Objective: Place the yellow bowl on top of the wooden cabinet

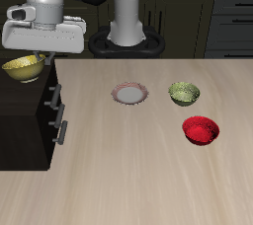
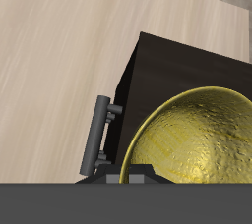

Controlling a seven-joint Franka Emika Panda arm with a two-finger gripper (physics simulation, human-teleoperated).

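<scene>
The yellow bowl (image 1: pixel 22 68) hangs from my gripper (image 1: pixel 40 57), which is shut on its rim. It is above the top of the wooden cabinet (image 1: pixel 28 120), a very dark box with grey bar handles at the table's side. I cannot tell whether the bowl touches the cabinet top. In the wrist view the bowl's speckled golden inside (image 2: pixel 197 144) fills the space close to the camera. The dark cabinet top (image 2: pixel 182 66) lies under it, with one grey handle (image 2: pixel 98 130) at the cabinet's front face.
On the light wood tabletop (image 1: pixel 148 180) stand a small white plate (image 1: pixel 129 94), an olive-green bowl (image 1: pixel 184 93) and a red bowl (image 1: pixel 202 129), which is nearer the front edge. The robot's base (image 1: pixel 126 32) stands at the back.
</scene>
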